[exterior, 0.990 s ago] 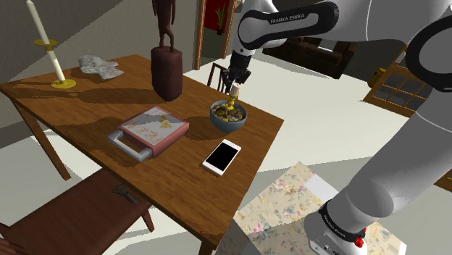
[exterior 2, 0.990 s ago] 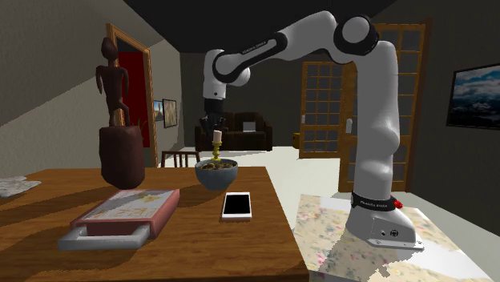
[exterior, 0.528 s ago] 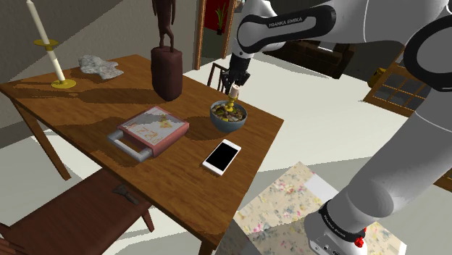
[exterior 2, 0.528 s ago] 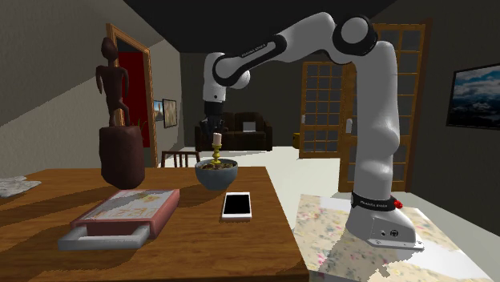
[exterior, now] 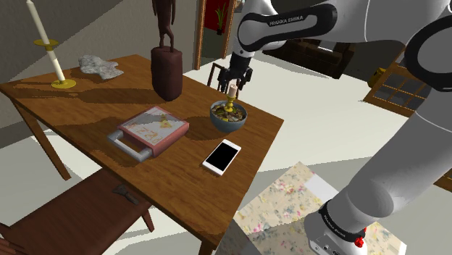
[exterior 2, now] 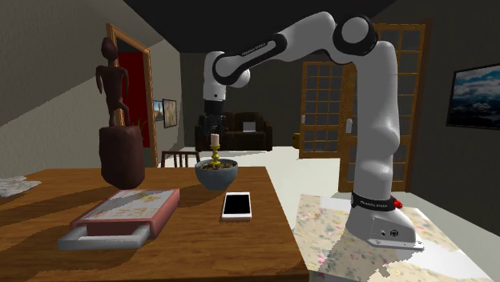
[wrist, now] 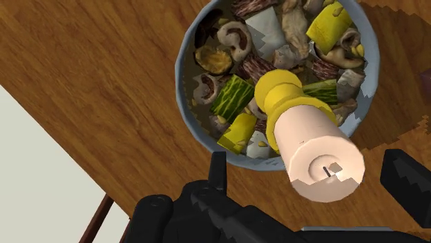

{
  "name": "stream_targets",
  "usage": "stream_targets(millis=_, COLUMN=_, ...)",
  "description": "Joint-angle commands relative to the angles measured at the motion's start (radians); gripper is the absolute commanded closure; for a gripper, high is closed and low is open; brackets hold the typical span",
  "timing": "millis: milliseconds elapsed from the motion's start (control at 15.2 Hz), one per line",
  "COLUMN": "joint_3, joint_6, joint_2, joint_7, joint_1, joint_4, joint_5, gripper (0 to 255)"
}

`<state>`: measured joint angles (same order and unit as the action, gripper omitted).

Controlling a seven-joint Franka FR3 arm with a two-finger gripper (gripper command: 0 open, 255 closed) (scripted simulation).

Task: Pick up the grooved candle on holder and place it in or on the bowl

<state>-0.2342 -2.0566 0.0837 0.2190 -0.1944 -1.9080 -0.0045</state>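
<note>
A: Candle location?
B: Right of the dark statue (exterior: 166, 72), the cream candle (exterior: 232, 94) on its yellow holder stands upright in the food-filled bowl (exterior: 219, 124).
A: Hand?
B: Hand (exterior 2: 213, 130) is just above the candle, fingers spread wide either side of its top, gripping nothing.

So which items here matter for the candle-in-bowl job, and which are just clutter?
Job: short candle on yellow holder, bowl of food, gripper.
Clutter: phone, flat box, dark statue, tall candle, grey lump.
</note>
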Motion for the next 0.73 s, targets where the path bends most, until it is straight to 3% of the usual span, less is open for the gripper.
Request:
stream_targets(millis=0, joint_3=0.000, joint_6=0.048, joint_2=-0.017, joint_7=-0.002, joint_1=-0.001, joint_4=0.031, joint_5=0.004, gripper=0)
stream_targets(millis=132, joint_3=0.000, joint_6=0.105, joint_2=-0.032, joint_7=-0.005, joint_1=-0.002, joint_4=0.074, joint_5=0.008, gripper=0)
stream_targets(millis=660, joint_3=0.000, joint_6=0.105, joint_2=-0.032, joint_7=-0.005, joint_1=-0.002, joint_4=0.074, joint_5=0.008, gripper=0)
